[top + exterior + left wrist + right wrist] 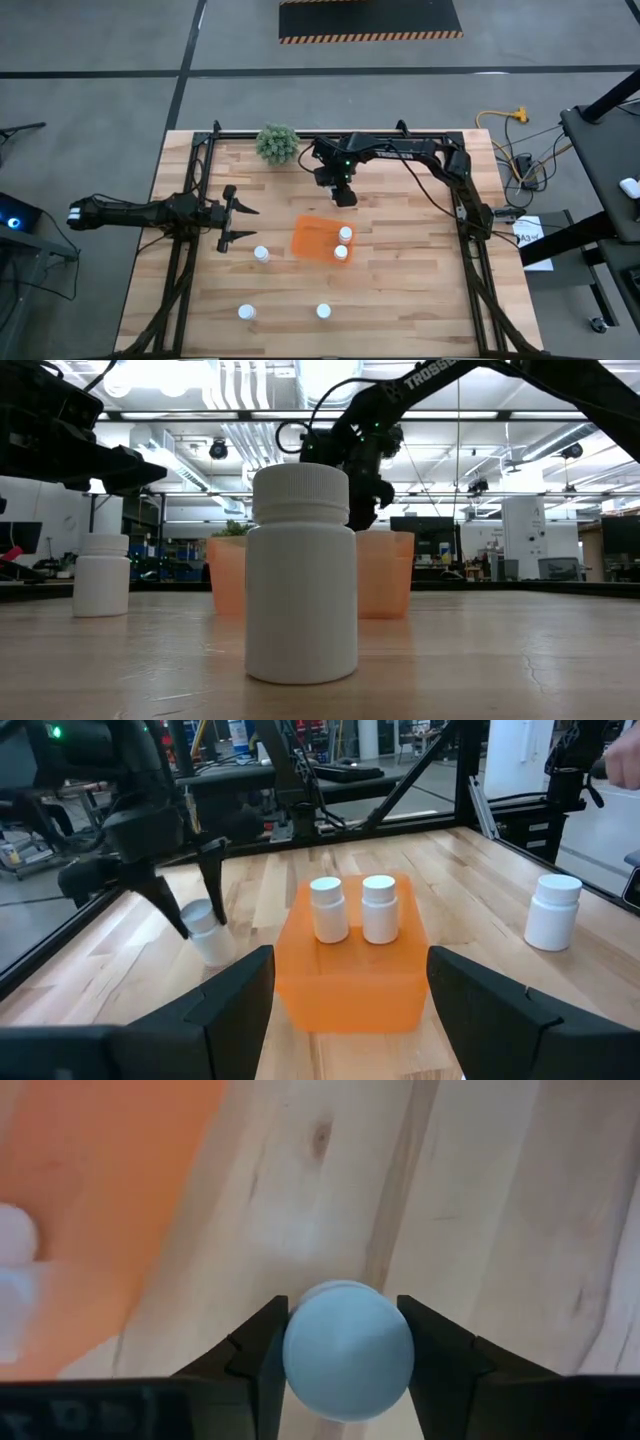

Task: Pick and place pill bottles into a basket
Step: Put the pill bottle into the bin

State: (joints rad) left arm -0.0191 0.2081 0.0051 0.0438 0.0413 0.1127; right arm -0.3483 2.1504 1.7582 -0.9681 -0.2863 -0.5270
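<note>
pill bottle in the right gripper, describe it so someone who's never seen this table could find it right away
Start at the green plant on the table's far edge, then move toward the orange basket. Between them the right gripper is shut on a white-capped pill bottle tilted over bare wood just outside the basket. It is the only bottle clamped between dark fingers; two sit in the basket and the others stand free.
</note>
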